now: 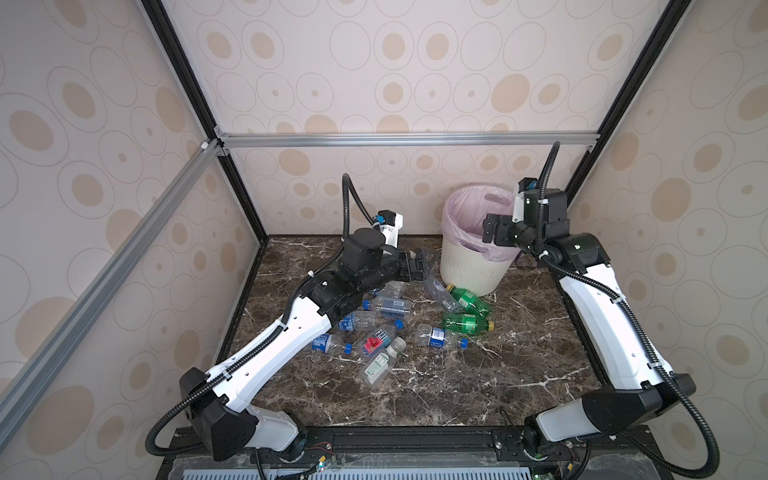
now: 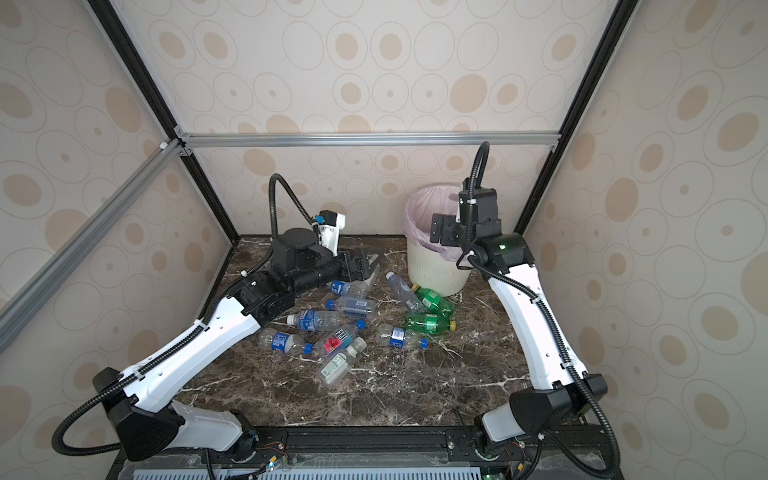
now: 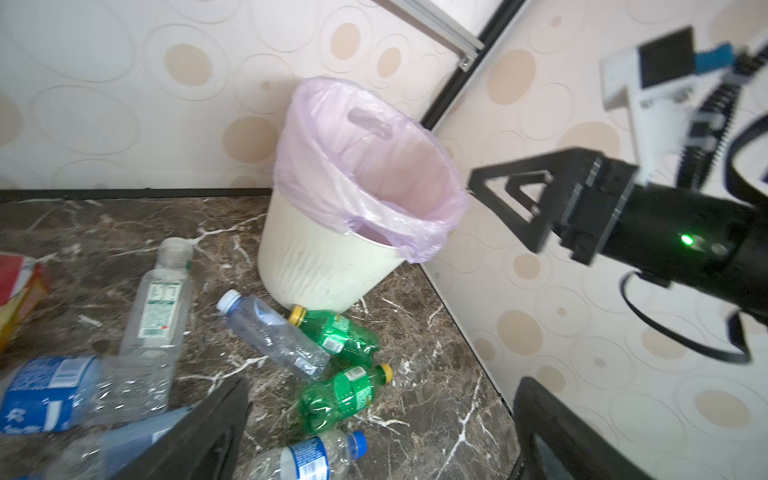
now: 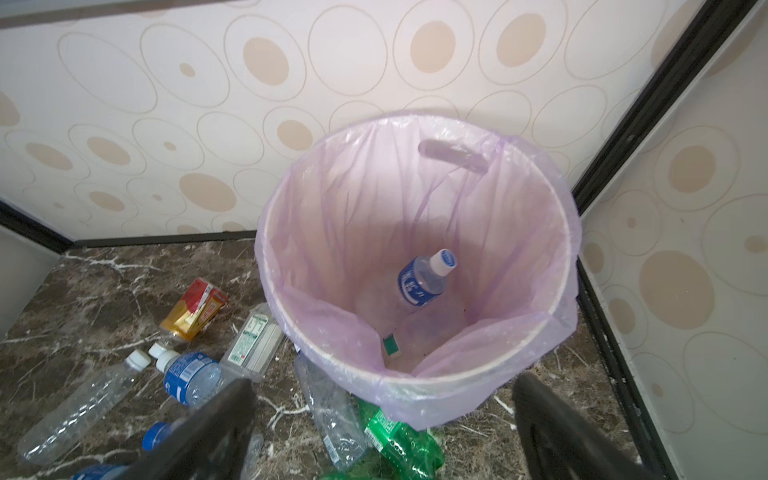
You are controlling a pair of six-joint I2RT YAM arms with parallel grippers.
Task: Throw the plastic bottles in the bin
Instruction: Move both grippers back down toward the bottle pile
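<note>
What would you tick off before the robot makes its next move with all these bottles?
1. Right pincer empty: ok, jaws wide apart above the bin, nothing between them.
2. Left pincer empty: ok, open above the table.
3. Bin upright, bag in place: ok.
4. Something already in the bin: ok, a blue-labelled bottle lies at the bottom.
5. Table cleared: not ok, two green bottles beside the bin and many clear bottles lie on it.
6. Arms apart from each other: ok.
</note>
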